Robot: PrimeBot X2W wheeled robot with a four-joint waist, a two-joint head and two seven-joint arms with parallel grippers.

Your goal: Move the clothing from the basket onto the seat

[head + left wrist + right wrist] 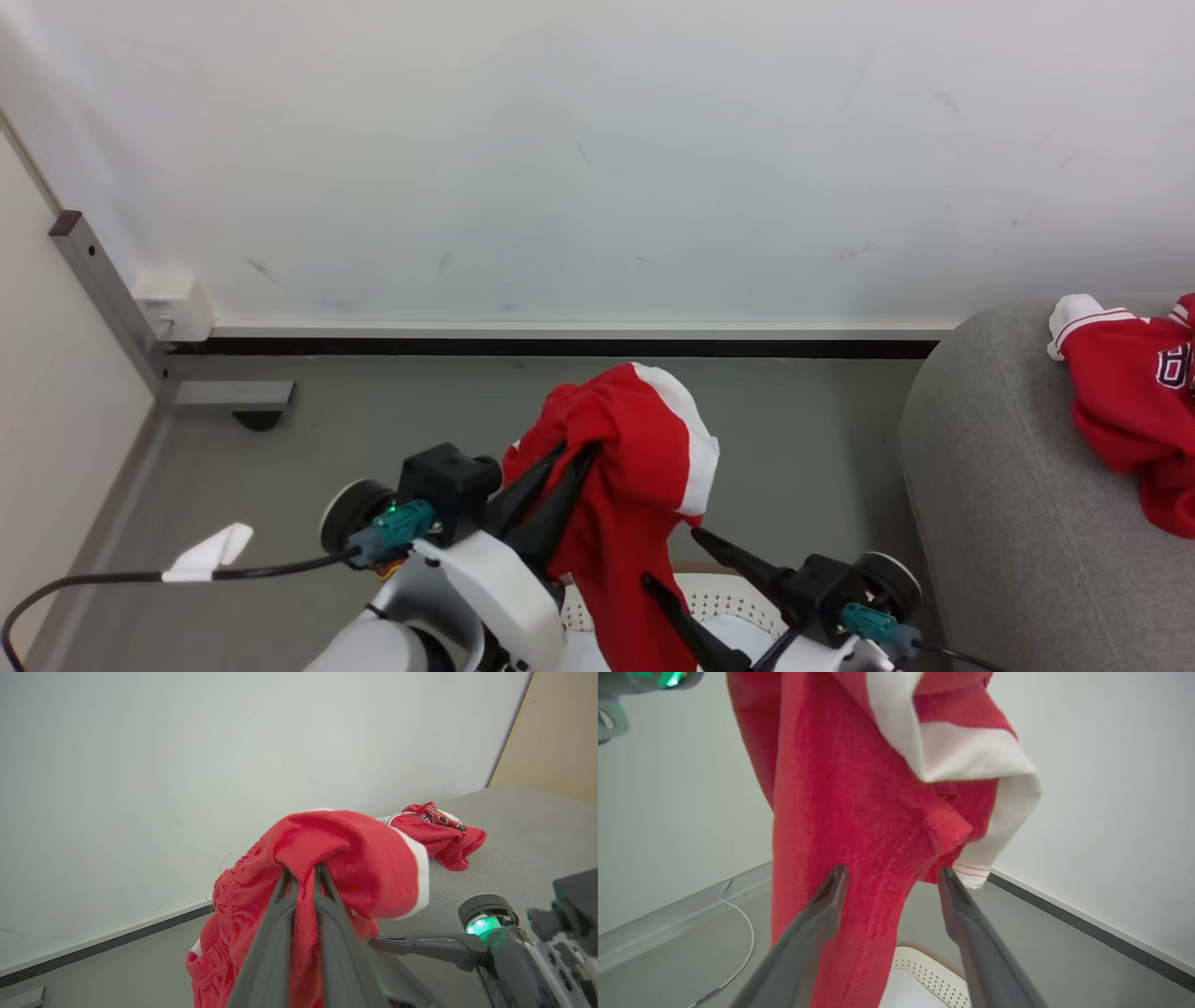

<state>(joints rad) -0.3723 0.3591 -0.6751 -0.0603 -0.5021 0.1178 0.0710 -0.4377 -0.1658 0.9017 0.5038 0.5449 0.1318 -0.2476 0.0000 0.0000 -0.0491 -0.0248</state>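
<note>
Holding clothing (635,448) clenched in left gripper (574,453) high over basket (719,597), readying carry to seat (990,467) on right; right gripper (670,556) is waiting released.

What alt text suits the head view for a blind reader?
The left hand holds a red garment up above the basket, the open right hand beside it. A second red garment lies on the grey sofa.

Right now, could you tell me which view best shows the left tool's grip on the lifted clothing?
The left wrist view: the left tool pinches a fold of the clothing centrally. The head view shows that grip sideways, partly draped. The right wrist view shows the clothing hanging before the open right tool.
</note>
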